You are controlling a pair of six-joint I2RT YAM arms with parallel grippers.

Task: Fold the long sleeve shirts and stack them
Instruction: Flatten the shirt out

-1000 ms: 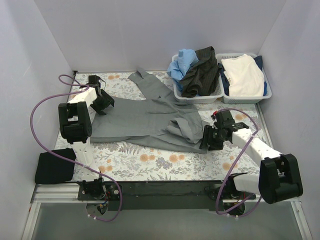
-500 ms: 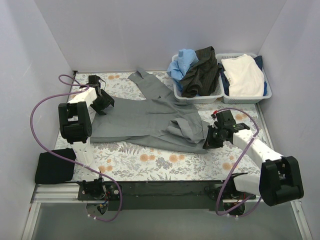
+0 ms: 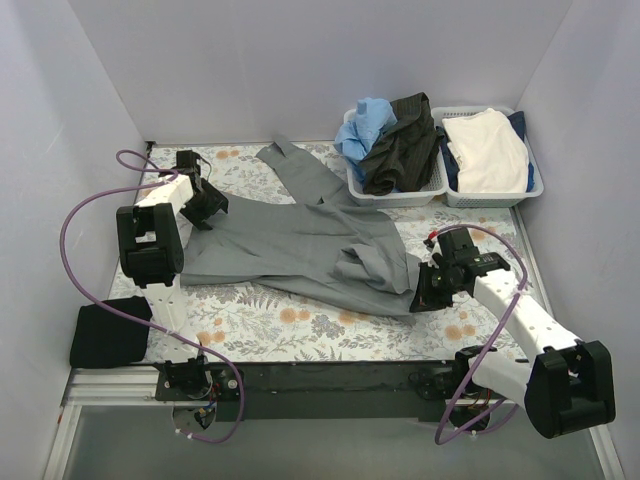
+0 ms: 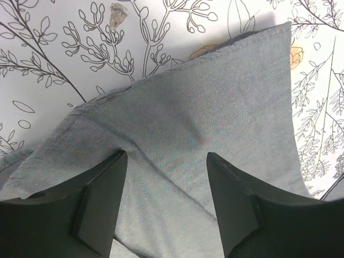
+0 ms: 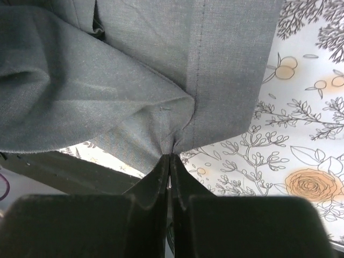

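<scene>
The large mid-grey long sleeve shirt point(image 3: 290, 240) lies spread on the floral table, one sleeve reaching to the back. My left gripper point(image 3: 205, 205) is open, its fingers straddling the shirt's left edge; in the left wrist view the gripper point(image 4: 166, 199) hovers over grey cloth point(image 4: 215, 107). My right gripper point(image 3: 425, 293) is shut on the shirt's near right corner; in the right wrist view the gripper point(image 5: 171, 157) pinches a bunched tuck of the grey cloth point(image 5: 107, 80). A folded black cloth point(image 3: 108, 335), likely the black shirt, lies at the near left.
Two white lattice baskets stand at the back right: one point(image 3: 400, 196) holds blue and dark striped clothes, the other point(image 3: 490, 195) holds white cloth. Purple cables loop beside both arms. Walls close in left, right and behind.
My right gripper has moved nearer and slightly right, dragging the grey shirt's right corner with it. The left arm has not moved.
</scene>
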